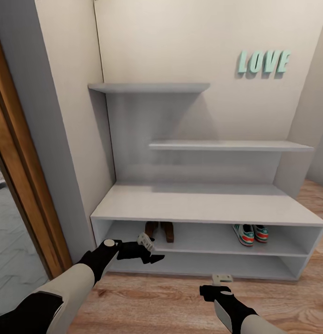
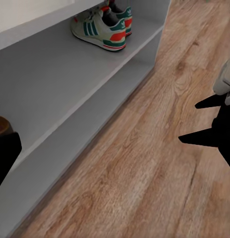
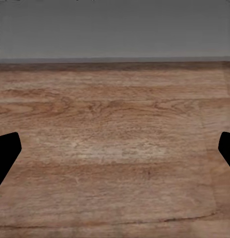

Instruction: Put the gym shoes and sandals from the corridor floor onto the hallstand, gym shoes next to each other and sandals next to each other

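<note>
The hallstand (image 1: 198, 204) stands against the wall ahead, a wide low bench with two open slots. In the upper slot the two dark brown sandals (image 1: 159, 230) sit side by side at the left. The two gym shoes (image 1: 250, 233) sit side by side at the right and also show on that shelf (image 2: 60, 74) as gym shoes (image 2: 100, 29). My left gripper (image 1: 150, 250) hovers open and empty in front of the sandals. My right gripper (image 1: 222, 280) is open and empty over the corridor floor (image 1: 152, 301), with bare planks (image 3: 115, 139) between its fingers.
Two stepped wall shelves (image 1: 150, 87) (image 1: 231, 145) hang above the bench. Teal LOVE letters (image 1: 262, 62) decorate the wall. A wooden door frame (image 1: 22, 199) and a grey wall edge stand close at my left. Open wood floor runs right of the hallstand (image 1: 319, 195).
</note>
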Controlling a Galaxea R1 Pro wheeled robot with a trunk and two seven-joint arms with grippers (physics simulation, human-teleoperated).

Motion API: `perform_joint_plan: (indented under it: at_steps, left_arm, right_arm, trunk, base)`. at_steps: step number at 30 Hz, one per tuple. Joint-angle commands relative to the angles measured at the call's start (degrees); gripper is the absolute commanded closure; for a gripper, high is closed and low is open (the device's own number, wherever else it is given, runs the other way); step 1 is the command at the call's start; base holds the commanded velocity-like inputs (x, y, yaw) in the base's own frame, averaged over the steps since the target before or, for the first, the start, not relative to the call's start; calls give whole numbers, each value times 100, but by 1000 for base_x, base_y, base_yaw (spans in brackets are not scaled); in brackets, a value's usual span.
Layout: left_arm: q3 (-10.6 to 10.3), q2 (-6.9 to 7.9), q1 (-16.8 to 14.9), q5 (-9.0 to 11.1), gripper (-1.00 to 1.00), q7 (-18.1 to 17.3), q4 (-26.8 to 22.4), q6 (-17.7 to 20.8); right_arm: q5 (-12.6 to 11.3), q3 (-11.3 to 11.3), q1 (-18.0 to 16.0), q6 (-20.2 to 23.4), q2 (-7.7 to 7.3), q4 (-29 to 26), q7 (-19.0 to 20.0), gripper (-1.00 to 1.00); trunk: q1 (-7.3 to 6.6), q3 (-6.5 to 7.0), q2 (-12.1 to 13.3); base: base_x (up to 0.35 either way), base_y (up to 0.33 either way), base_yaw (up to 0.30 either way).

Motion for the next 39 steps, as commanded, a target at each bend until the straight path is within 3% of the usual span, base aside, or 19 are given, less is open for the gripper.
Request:
perform_joint_plan:
  at_steps: [1,25,39]
  left_arm:
    - [13,-1,-3,-62,-100,-2,-2,-53]
    - [7,-1,-3,-62,-100,-2,-2,-53]
    - [10,-1,-3,-62,-100,-2,-2,-53]
  right_arm:
    - [-58,50,-1,32,-1,-13,-31,-100]
    - [-64,47,-1,36,-1,-5,-31,-100]
    - [-64,47,-1,36,-1,-5,-31,-100]
  trunk:
    - [-24,12,39]
    - [-551,275,1002]
    - [-551,144,1002]
  base:
    - [0,0,0]
    - [0,0,0]
    - [0,0,0]
